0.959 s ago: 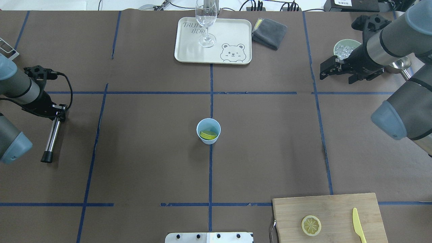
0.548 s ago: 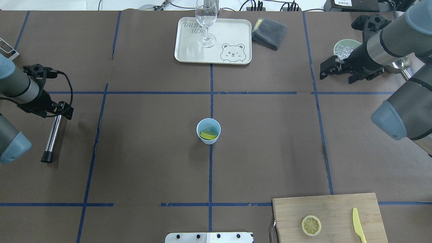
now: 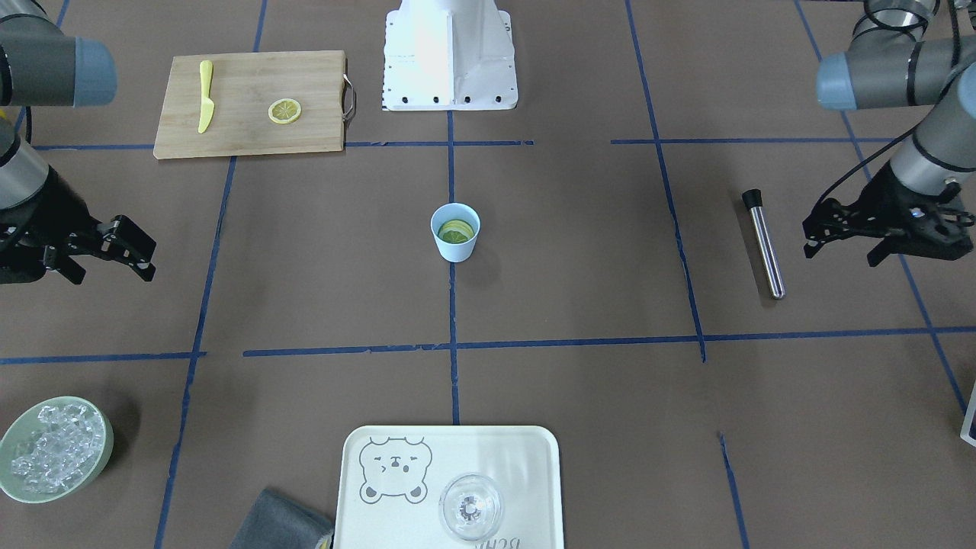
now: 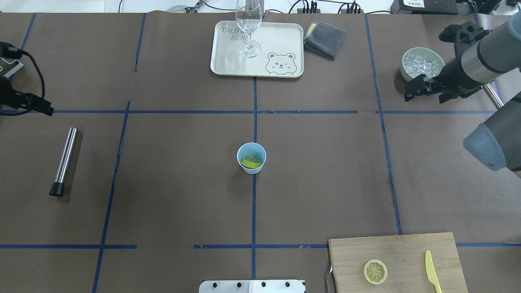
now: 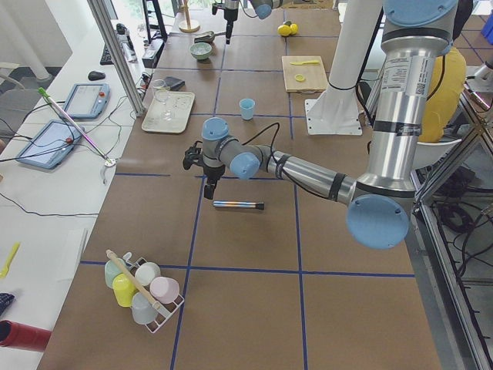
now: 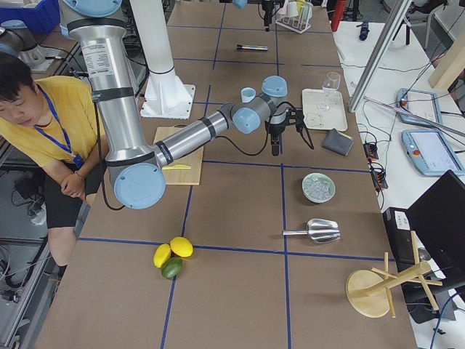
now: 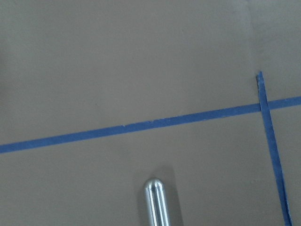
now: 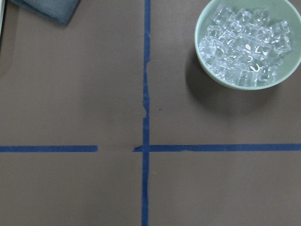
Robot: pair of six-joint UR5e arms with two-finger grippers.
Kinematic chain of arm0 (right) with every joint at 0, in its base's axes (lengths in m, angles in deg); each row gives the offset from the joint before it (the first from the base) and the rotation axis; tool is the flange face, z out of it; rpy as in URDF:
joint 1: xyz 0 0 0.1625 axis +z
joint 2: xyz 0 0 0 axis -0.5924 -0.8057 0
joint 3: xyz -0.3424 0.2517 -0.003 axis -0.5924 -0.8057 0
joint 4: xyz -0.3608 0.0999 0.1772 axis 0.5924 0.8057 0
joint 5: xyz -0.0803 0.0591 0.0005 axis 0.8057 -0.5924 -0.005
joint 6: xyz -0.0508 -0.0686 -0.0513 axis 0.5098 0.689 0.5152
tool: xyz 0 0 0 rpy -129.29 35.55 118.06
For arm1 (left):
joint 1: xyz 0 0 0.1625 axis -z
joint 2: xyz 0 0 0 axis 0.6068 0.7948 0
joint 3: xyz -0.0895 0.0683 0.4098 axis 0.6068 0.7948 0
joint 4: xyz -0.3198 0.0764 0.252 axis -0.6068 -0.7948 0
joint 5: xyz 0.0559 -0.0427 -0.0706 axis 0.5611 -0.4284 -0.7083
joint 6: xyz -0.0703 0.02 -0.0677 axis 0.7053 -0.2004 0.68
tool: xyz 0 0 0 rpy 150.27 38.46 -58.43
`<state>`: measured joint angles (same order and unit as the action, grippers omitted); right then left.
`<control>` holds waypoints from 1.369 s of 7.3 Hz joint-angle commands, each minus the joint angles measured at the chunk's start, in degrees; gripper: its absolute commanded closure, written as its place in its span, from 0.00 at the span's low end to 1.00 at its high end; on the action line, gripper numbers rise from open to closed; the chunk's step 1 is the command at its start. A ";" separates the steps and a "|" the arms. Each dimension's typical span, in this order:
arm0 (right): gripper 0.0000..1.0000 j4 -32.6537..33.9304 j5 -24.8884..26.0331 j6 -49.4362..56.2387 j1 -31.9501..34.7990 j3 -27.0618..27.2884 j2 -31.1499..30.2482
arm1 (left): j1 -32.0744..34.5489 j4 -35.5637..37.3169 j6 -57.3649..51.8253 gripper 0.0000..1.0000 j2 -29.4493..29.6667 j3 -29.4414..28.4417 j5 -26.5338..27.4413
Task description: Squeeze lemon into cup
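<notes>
The lemon (image 4: 251,162) sits inside the one cup (image 4: 257,167), which stands upright at the middle of the table (image 4: 183,183), well apart from both sets of jaws. The left gripper (image 3: 839,248) hangs by the table's left edge, jaws spread and holding nothing, near one metal rod (image 4: 65,158) lying flat. The right gripper (image 3: 114,268) hangs toward the right edge, jaws likewise spread and unladen, near one bowl of ice (image 4: 403,61). Open table lies around the cup on every side. At the far edge one tray (image 4: 281,40) carries one glass (image 4: 249,24), with one grey cloth (image 4: 325,40) beside it. At the near edge, toward the right corner, one cutting board (image 4: 407,248) bears one flat lemon slice (image 4: 375,272) and one yellow knife (image 4: 432,276).
</notes>
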<state>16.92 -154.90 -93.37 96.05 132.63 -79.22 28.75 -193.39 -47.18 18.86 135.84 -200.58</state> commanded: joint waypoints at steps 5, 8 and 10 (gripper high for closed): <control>0.00 1.47 -12.42 36.00 22.34 -16.56 -2.93 | 24.85 0.14 -35.82 0.00 -4.47 -14.22 -7.52; 0.00 9.21 -13.49 44.21 24.65 -17.46 -2.14 | 24.86 17.92 -35.41 0.00 -1.67 -12.24 -7.69; 0.00 9.22 -13.49 44.57 24.65 -17.20 -2.14 | 24.86 22.98 -35.32 0.00 -1.65 -8.74 -7.69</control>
<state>25.81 -168.38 -49.26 120.64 115.28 -81.44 53.58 -173.75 -82.56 17.25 124.52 -208.26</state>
